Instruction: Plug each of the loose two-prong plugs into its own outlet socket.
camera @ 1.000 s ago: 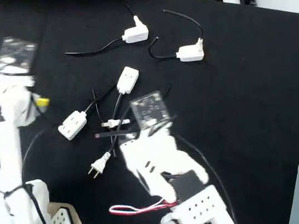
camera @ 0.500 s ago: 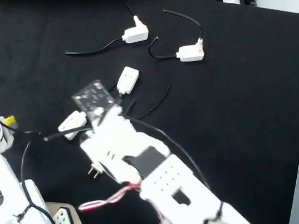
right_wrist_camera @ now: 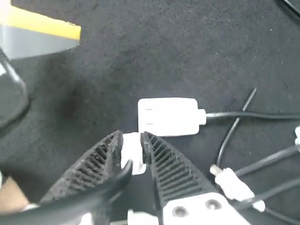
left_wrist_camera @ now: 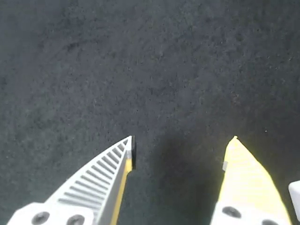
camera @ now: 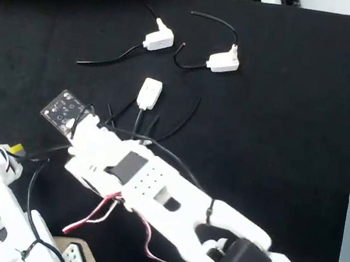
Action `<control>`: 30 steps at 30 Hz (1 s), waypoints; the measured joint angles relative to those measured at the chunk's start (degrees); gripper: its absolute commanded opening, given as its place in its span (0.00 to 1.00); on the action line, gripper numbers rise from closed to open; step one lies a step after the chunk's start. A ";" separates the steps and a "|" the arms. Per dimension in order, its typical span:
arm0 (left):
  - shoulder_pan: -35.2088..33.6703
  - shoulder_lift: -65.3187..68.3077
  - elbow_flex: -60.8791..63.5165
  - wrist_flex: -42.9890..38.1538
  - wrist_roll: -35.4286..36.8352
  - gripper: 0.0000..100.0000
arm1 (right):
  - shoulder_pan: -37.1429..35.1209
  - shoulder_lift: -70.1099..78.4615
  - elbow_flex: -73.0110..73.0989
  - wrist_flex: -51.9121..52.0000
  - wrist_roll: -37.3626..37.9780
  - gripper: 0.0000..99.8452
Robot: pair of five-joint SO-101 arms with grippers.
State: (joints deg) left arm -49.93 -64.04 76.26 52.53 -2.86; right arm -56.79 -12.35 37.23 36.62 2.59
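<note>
The right gripper [right_wrist_camera: 132, 137] is clenched on a small white two-prong plug [right_wrist_camera: 132, 151], carried in the air near a white rectangular outlet socket [right_wrist_camera: 168, 116], toward the front-left of the black cloth-covered table [camera: 295, 122]. The prongs have not entered. The left gripper [left_wrist_camera: 183, 140] hangs released over bare cloth near the front-left corner. By judgement, the plug is light, rigid and smooth-sided: grip its body across the flats, never its limp thin black cable. The socket is equally light and likely to slide when pushed. A second white outlet socket [camera: 149, 93] near the table's middle shows nothing inserted. A white plug-and-socket pair [camera: 159, 38] and a neighbouring white pair [camera: 224, 60] near the far edge appear mated.
</note>
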 measured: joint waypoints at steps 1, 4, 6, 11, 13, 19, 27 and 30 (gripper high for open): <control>0.00 -0.09 0.18 -0.53 0.00 0.31 | 0.00 0.88 0.00 -0.97 0.35 0.01; 0.00 -0.09 0.26 -1.14 0.00 0.31 | 0.09 2.81 0.00 -3.08 0.44 0.01; 0.09 -0.09 0.26 -1.14 0.00 0.31 | 0.09 3.78 0.00 -4.31 0.53 0.01; 0.09 -0.09 0.26 -1.14 0.00 0.31 | 0.09 5.45 0.00 -7.12 1.41 0.01; 0.09 -0.09 0.26 -1.14 0.00 0.31 | 0.09 6.33 0.00 -8.00 2.37 0.01; 0.09 -0.09 0.26 -1.14 0.00 0.31 | 0.09 9.58 0.00 -9.85 2.99 0.01; 0.09 -0.09 0.26 -1.14 0.00 0.31 | 0.09 11.69 -3.25 -10.02 2.99 0.01; 0.09 -0.09 0.26 -1.14 0.00 0.31 | 0.09 11.69 -4.22 -10.02 2.99 0.01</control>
State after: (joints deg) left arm -49.85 -64.13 76.53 51.38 -2.86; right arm -56.70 -0.66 33.01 26.59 5.58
